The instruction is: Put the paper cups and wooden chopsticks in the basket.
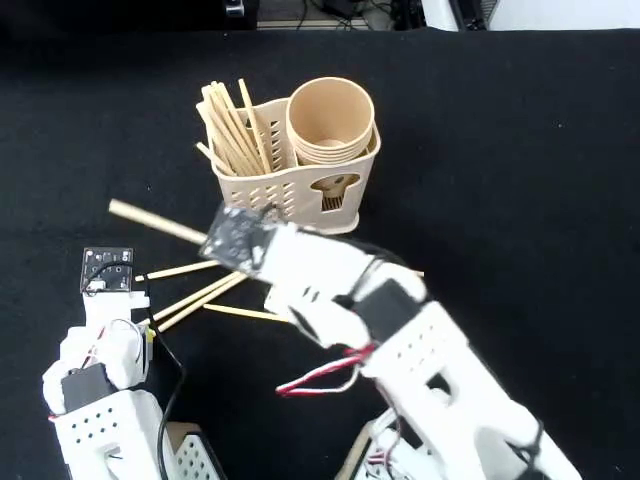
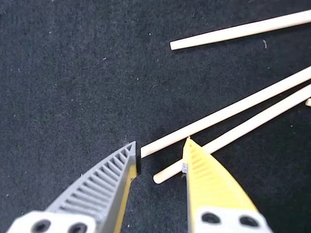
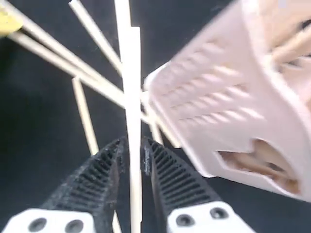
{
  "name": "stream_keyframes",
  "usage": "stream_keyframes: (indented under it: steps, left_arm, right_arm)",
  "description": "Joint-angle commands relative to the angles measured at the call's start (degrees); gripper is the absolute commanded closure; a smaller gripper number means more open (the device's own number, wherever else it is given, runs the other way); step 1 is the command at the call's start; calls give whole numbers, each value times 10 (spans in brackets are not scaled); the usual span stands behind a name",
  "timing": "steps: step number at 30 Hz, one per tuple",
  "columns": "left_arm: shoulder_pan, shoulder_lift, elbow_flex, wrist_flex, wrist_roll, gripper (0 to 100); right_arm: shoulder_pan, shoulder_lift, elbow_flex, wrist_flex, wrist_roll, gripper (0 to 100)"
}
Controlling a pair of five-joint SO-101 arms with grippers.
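Your right hand (image 3: pixel 135 150) clamps two chopsticks (image 3: pixel 130 87), basket (image 1: pixel 285 190) at its 1 o'clock — your left hand (image 2: pixel 161 144) hangs open over two loose chopsticks (image 2: pixel 233 108) on the desk (image 2: pixel 73 73).

Matt wooden chopsticks (image 2: pixel 228 111), slotted plastic basket (image 1: pixel 290 185), fuzzy black cloth (image 1: pixel 520 150).

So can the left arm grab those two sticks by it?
Probably yes: the left end effector is open, the ends of the two chopsticks lie right at its fingertips, and nothing covers them.
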Motion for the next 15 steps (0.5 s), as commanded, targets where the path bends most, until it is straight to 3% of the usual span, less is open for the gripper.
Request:
stream_keyframes:
  steps: [1, 7, 15]
  left_arm:
    - [0, 1, -2, -11, 2, 830]
    - [0, 1, -2, -11, 2, 830]
    - [0, 1, -2, -11, 3, 831]
  right_arm:
    - [18, -56, -45, 2, -21, 986]
    - [18, -125, -109, -18, -80, 986]
    - [16, -140, -184, -212, -180, 986]
